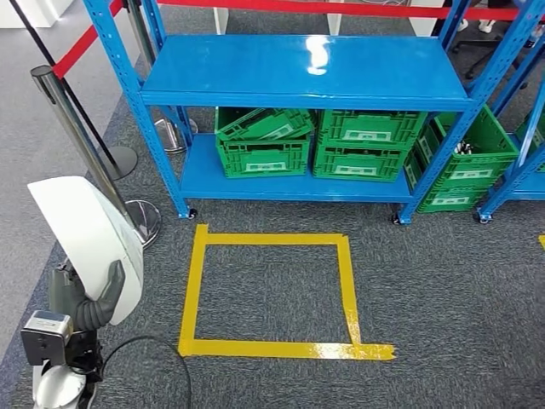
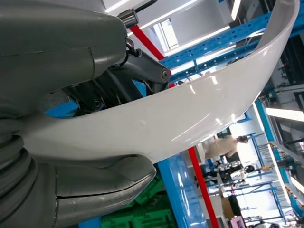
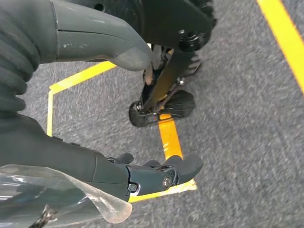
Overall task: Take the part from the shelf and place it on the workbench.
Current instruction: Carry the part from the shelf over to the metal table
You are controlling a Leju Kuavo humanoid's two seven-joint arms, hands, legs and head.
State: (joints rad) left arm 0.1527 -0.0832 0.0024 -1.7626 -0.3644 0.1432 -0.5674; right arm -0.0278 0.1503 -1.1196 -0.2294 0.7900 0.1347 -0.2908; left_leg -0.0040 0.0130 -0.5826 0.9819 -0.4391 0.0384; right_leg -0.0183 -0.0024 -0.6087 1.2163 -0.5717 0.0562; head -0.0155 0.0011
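Head view: the robot's left hand (image 1: 96, 302) grips a curved white part (image 1: 87, 234) at the lower left, its thumb over one face and its darker fingers (image 2: 143, 66) behind the other, clamped on the panel. Beyond the fingers stands a blue shelf (image 1: 302, 68) with green crates (image 1: 263, 145) on its lower level. The right hand (image 3: 143, 118) hangs over grey carpet (image 3: 243, 118) crossed by yellow tape (image 3: 170, 137), fingers apart, holding nothing.
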